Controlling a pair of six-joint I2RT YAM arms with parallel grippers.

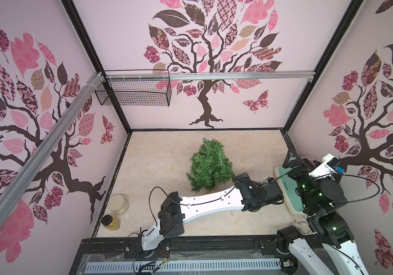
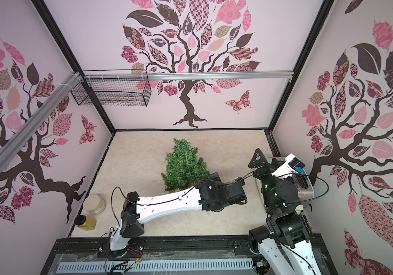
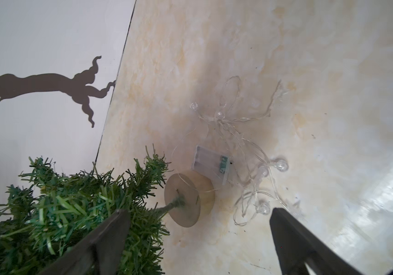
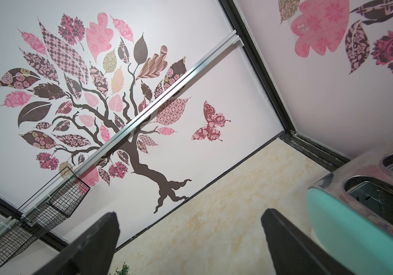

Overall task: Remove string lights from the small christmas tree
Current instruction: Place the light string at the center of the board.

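Lettering on the toaster, barely legible

In a top view, one short word in small dark letters runs along the mint-green side of the toaster [image 1: 291, 191]. It seems to begin with a B, and the rest is too small to read. Tiny white print on the left arm joint [image 2: 216, 210] is illegible.

We see the small christmas tree [image 1: 209, 164] upright mid-frame on the marbled tabletop [image 1: 157, 162]. The left arm [image 1: 209, 202] runs from the bottom-centre rail up and to the right. Its black wrist ends just right of the tree's lower branches. The right arm [image 1: 319, 190] sits lower right, over a mint-green appliance [image 1: 288, 195] at the table's right edge. In the table's lower-left corner we have a clear jar with a pale lid [image 1: 118, 204], and just below it a black-lidded jar with yellow contents [image 1: 111, 222]. Upper left, a black wire basket [image 1: 133, 92] hangs from the aluminium rail [image 1: 238, 75]. Tree stickers [image 1: 205, 71] are on all three walls.
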